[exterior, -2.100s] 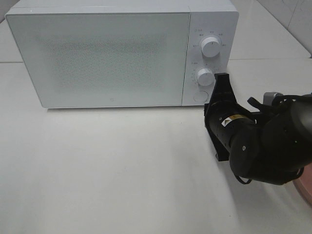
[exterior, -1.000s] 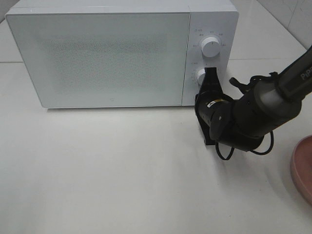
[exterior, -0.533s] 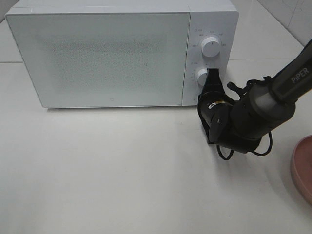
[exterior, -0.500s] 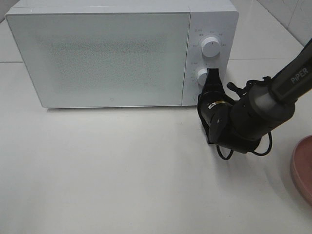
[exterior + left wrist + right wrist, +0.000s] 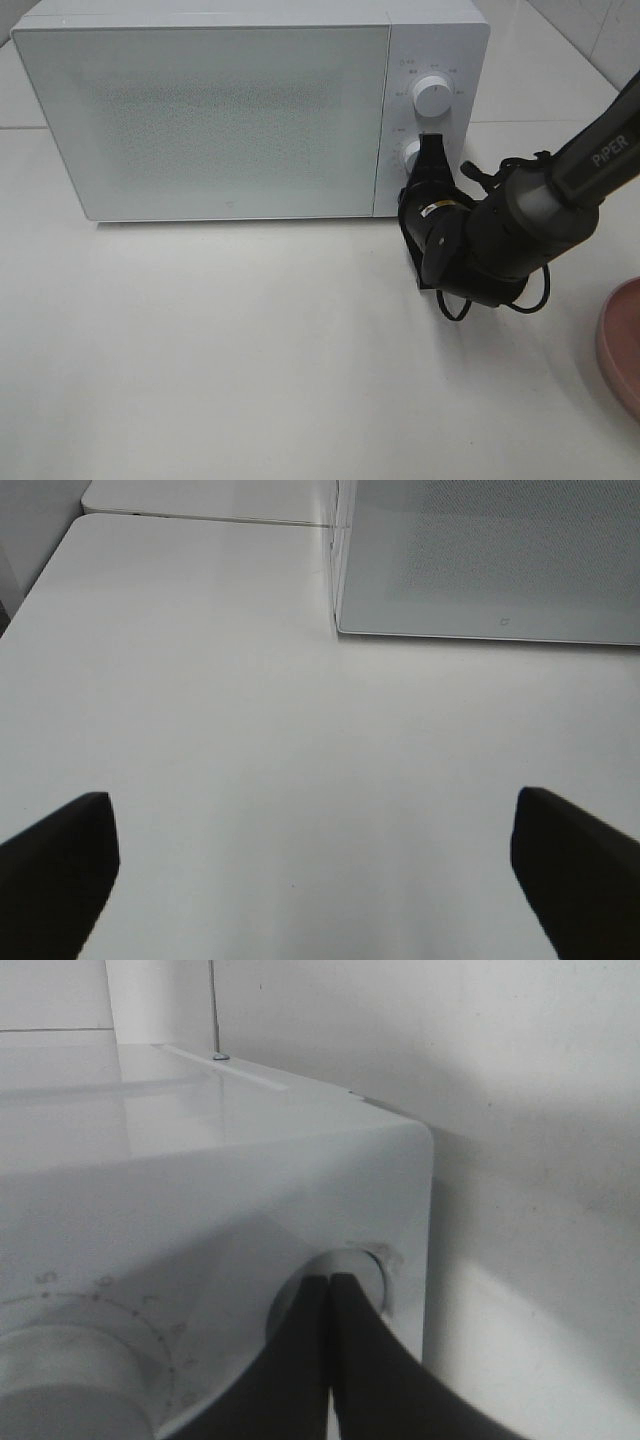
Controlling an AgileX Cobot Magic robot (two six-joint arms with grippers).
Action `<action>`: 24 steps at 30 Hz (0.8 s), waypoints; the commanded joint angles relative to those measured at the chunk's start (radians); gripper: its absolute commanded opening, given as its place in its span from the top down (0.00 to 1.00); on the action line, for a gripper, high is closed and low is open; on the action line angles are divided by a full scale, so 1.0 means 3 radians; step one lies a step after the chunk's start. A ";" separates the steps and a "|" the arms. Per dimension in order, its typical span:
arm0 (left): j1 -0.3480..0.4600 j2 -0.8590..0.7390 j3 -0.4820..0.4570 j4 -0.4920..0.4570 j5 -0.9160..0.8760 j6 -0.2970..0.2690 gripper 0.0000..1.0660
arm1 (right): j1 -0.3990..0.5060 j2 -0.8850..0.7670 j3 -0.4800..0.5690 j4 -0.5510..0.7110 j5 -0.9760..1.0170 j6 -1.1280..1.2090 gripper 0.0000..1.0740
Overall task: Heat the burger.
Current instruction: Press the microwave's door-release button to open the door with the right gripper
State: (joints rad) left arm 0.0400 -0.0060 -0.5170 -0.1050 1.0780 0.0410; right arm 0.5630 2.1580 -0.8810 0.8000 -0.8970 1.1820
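The burger is out of view in every frame. The white microwave [image 5: 210,110] stands at the back of the table with its door closed. My right gripper [image 5: 428,165] is shut with nothing in it. Its fingertips rest against the lower right of the control panel, covering the round button [image 5: 372,1264] below the lower knob [image 5: 412,153]. In the right wrist view, the shut gripper [image 5: 330,1282] touches that button, beside a knob [image 5: 70,1380]. My left gripper [image 5: 315,880] is open and empty over bare table, well short of the microwave's corner [image 5: 340,630].
The upper knob [image 5: 432,95] sits above the gripper. A pink plate [image 5: 620,345] lies at the table's right edge, cut off by the frame. The right arm [image 5: 520,225] reaches in from the right. The white tabletop [image 5: 220,340] stretches in front of the microwave.
The right arm has swung left and forward, bringing its shut fingers from beside the panel onto the button area. Over the last half second it nudged slightly closer. The left gripper stays open.
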 commanded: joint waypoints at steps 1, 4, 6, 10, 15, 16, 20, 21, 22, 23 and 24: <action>-0.0023 -0.0057 0.0000 -0.0003 -0.0027 0.0003 0.06 | -0.0013 -0.0010 -0.0053 -0.0010 -0.0170 -0.0057 1.00; -0.0023 -0.0057 0.0000 -0.0003 -0.0027 0.0003 0.06 | -0.0013 -0.0010 -0.0093 -0.0010 -0.0163 -0.0050 1.00; -0.0023 -0.0057 0.0000 -0.0003 -0.0027 0.0003 0.06 | -0.0013 -0.0010 -0.0130 -0.0010 -0.0173 -0.0047 1.00; -0.0023 -0.0057 0.0000 -0.0003 -0.0027 0.0003 0.06 | -0.0013 -0.0010 -0.0157 -0.0010 -0.0350 -0.0070 1.00; -0.0023 -0.0057 0.0000 -0.0003 -0.0027 0.0003 0.06 | -0.0013 -0.0010 -0.0157 -0.0007 -0.0467 -0.0087 1.00; -0.0023 -0.0057 0.0000 -0.0003 -0.0027 0.0003 0.06 | -0.0013 0.0010 -0.0157 0.0007 -0.0550 -0.0070 1.00; -0.0023 -0.0057 0.0000 -0.0003 -0.0027 0.0003 0.06 | -0.0040 0.0070 -0.0233 -0.0007 -0.0617 -0.0033 1.00; -0.0023 -0.0057 0.0000 -0.0003 -0.0027 0.0003 0.06 | -0.0040 0.0070 -0.0233 -0.0007 -0.0617 -0.0033 1.00; -0.0023 -0.0057 0.0000 -0.0003 -0.0027 0.0003 0.06 | -0.0057 0.0110 -0.0297 -0.0040 -0.0587 -0.0033 1.00; -0.0023 -0.0057 0.0000 -0.0003 -0.0027 0.0003 0.06 | -0.0057 0.0110 -0.0297 -0.0040 -0.0587 -0.0033 1.00; -0.0023 -0.0057 0.0000 -0.0003 -0.0027 0.0003 0.06 | -0.0057 0.0133 -0.0333 -0.0027 -0.0593 -0.0033 1.00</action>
State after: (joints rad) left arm 0.0400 -0.0060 -0.5170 -0.1050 1.0780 0.0410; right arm 0.5710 2.2060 -0.9300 0.8460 -0.9420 1.1750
